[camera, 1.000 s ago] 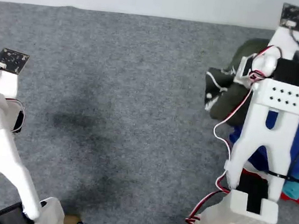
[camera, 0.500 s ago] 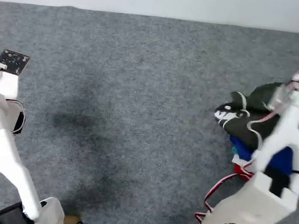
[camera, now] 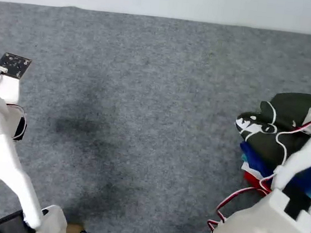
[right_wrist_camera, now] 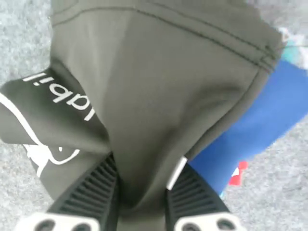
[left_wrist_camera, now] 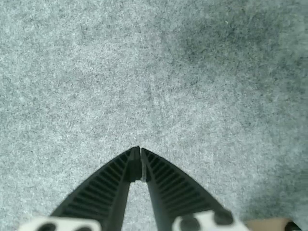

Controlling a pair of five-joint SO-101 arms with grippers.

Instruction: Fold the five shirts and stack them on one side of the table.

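Stack: dark green shirt (camera: pixel 281 122) on top, blue shirt (camera: pixel 257 156) and red shirt (camera: pixel 251 178) under it, at the table's (camera: pixel 147 93) right edge.
R gripper (right_wrist_camera: pixel 144 166): fingers pinch the dark green shirt, cloth bunched btw them.
L gripper (left_wrist_camera: pixel 140 153): fingers closed, tips touching, nothing held, over grey table.
Room: wide grey stretch btw L gripper & stack.

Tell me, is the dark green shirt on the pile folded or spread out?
Folded, loosely: the dark green shirt sits as a compact bundle atop the blue shirt, a fold pinched in the right gripper.
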